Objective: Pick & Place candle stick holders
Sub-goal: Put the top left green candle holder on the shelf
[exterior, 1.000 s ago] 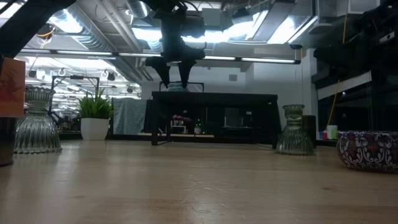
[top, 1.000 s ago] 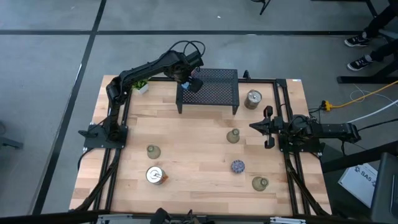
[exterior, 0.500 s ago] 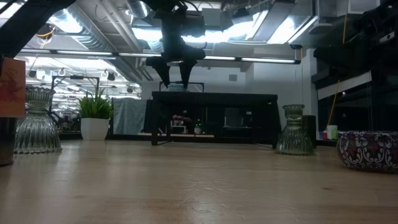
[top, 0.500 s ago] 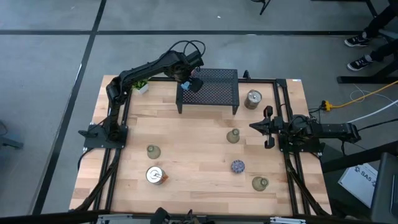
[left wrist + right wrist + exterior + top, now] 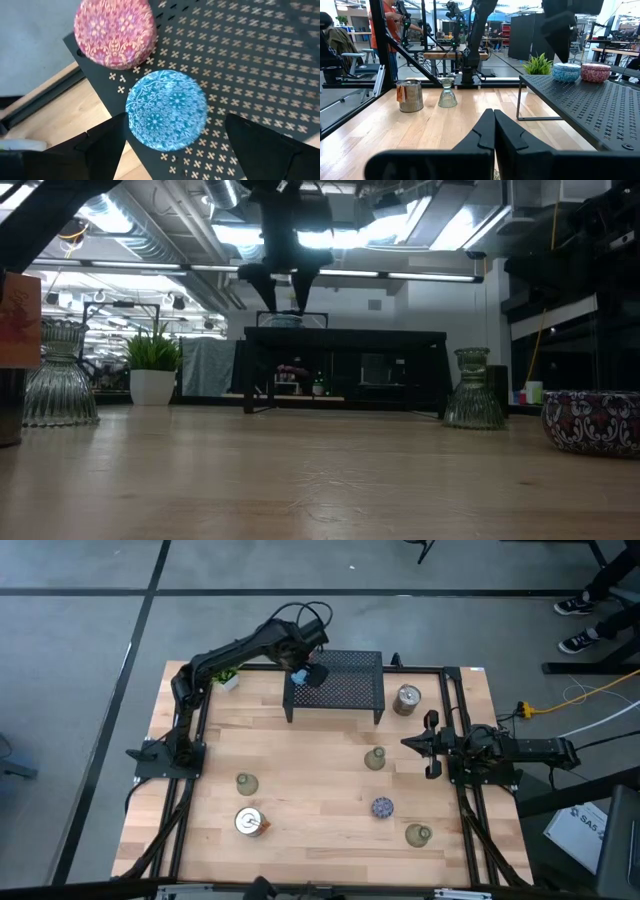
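A light blue candle stick holder [image 5: 166, 110] and a pink one [image 5: 114, 32] stand side by side on their bases at the far left corner of the black mesh rack [image 5: 340, 690]. My left gripper [image 5: 175, 120] hangs open just above the blue holder, one finger on each side with a gap to it; the low view shows it [image 5: 282, 305] over the rack's top. My right gripper [image 5: 425, 745] rests shut at the table's right edge, holding nothing.
On the table stand a silver holder [image 5: 407, 698] right of the rack, olive-grey glass holders [image 5: 375, 759] [image 5: 246, 783] [image 5: 419, 834], a speckled dark blue one [image 5: 382, 807] and a shiny one [image 5: 249, 822]. A potted plant [image 5: 227, 678] sits left of the rack.
My left gripper has opened a little wider and risen slightly above the light blue holder, which stays standing on the rack beside the pink one.
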Robot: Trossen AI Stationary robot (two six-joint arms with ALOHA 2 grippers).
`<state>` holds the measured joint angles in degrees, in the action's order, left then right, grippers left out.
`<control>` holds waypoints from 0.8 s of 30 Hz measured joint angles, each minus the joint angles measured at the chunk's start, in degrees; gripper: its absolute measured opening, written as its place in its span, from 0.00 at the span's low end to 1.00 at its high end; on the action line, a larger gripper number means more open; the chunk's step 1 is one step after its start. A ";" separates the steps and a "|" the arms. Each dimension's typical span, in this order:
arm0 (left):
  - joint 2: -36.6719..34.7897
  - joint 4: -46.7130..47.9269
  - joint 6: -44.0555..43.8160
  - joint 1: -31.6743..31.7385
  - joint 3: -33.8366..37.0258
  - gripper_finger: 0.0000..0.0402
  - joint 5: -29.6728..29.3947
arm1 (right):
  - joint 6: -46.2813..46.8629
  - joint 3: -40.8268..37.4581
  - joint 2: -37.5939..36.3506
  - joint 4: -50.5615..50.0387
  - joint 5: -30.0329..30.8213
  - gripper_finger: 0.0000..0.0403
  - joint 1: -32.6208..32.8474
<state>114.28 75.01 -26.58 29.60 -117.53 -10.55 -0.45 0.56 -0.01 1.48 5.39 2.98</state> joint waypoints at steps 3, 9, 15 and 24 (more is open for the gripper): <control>-0.23 0.78 1.78 -0.73 -1.36 0.82 0.20 | 0.00 -0.01 0.00 0.00 0.00 0.00 -0.01; -2.15 2.18 2.95 -2.27 -1.90 0.81 -0.15 | 0.00 0.00 0.00 0.00 0.02 0.00 -0.01; -3.59 4.60 4.22 -3.87 -1.90 0.81 -0.28 | 0.00 -0.02 0.00 0.00 0.00 0.00 -0.02; -3.76 7.56 9.76 -8.32 -1.90 0.81 0.03 | 0.02 -0.02 0.00 0.01 0.02 0.00 -0.02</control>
<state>110.52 82.56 -16.82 21.27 -119.44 -10.52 -0.43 0.54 -0.01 1.49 5.41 2.97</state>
